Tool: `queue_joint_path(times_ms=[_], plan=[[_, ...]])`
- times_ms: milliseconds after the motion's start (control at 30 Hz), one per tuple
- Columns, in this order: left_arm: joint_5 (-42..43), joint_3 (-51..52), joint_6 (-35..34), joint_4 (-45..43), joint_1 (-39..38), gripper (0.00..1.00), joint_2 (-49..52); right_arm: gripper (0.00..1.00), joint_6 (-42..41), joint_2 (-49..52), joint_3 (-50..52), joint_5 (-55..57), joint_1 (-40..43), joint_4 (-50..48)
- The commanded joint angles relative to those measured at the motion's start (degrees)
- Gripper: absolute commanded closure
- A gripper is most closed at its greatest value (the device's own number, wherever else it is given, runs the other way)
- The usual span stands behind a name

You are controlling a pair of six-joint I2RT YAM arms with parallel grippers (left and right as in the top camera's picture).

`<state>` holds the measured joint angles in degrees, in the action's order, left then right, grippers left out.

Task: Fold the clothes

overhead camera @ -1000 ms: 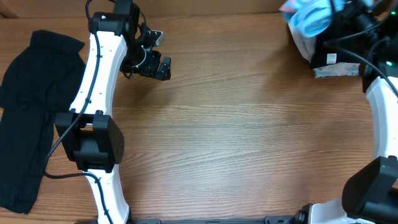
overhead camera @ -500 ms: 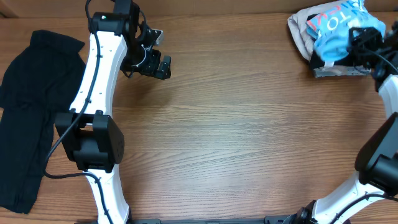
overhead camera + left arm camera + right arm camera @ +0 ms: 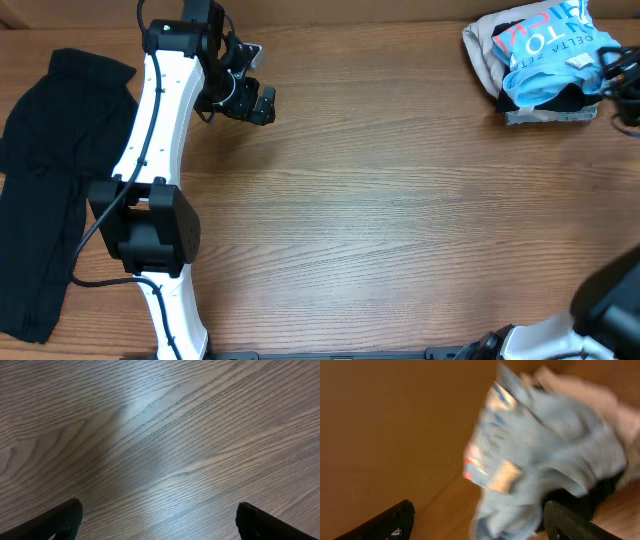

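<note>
The clothes, a light blue T-shirt (image 3: 550,62) with white and red-orange print, lie crumpled on a small pile at the table's back right corner. In the right wrist view the T-shirt (image 3: 540,455) is blurred and fills the space ahead of my right gripper (image 3: 479,512), whose fingers stand wide apart with nothing between them. In the overhead view only part of that gripper (image 3: 615,75) shows, at the right edge beside the shirt. My left gripper (image 3: 252,100) hangs open over bare wood at the back left, with nothing between its fingers (image 3: 70,515).
A large black garment (image 3: 40,180) lies spread along the left edge. Beige and white cloth (image 3: 485,50) sits under the blue shirt. The left arm's white links (image 3: 150,130) run down the left side of the wooden table (image 3: 400,220).
My right gripper has opened and let the blue T-shirt drop onto the pile at the back right. The right arm has swung toward the right edge. The left arm has not moved.
</note>
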<state>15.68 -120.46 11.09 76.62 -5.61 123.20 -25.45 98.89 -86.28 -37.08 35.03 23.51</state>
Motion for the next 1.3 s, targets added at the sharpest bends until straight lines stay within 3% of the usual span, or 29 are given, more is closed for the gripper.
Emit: queue_joint_path(times_ms=[0, 133, 200, 333, 533, 800, 1033, 1267], plan=[[0.4, 0.1, 0.9, -0.4, 0.0, 0.00, -1.6, 0.13, 10.8, -5.3, -2.7, 4.4, -2.5, -0.3], [0.4, 0.1, 0.9, -1.2, 0.0, 0.00, -1.6, 0.00, 23.2, -3.8, -2.7, 22.1, -8.7, -5.2], [0.5, 0.1, 0.7, -2.0, -0.1, 0.00, -1.6, 0.00, 26.5, -1.4, -2.7, 33.4, -12.3, -10.1], [0.5, 0.1, 0.0, -3.1, -0.1, 0.00, -1.6, 0.00, 34.7, 6.8, -2.7, 45.0, -17.5, -20.4], [0.4, 0.1, 0.0, -3.1, -0.1, 0.00, -1.6, 0.00, 33.2, 18.3, -2.7, 45.7, -17.3, -22.9], [0.4, 0.1, 0.0, -3.2, -0.1, 0.00, -1.6, 0.00, 26.6, 29.1, -2.7, 45.6, -15.1, -16.8], [0.4, 0.1, 0.0, -3.2, -0.1, 0.00, -1.6, 0.00, 23.7, 21.9, -4.9, 45.0, -15.1, -14.4], [0.4, 0.1, 0.0, -3.2, -0.1, 0.00, -1.6, 0.00, 23.7, 6.0, -17.3, 40.6, -15.1, 2.5]])
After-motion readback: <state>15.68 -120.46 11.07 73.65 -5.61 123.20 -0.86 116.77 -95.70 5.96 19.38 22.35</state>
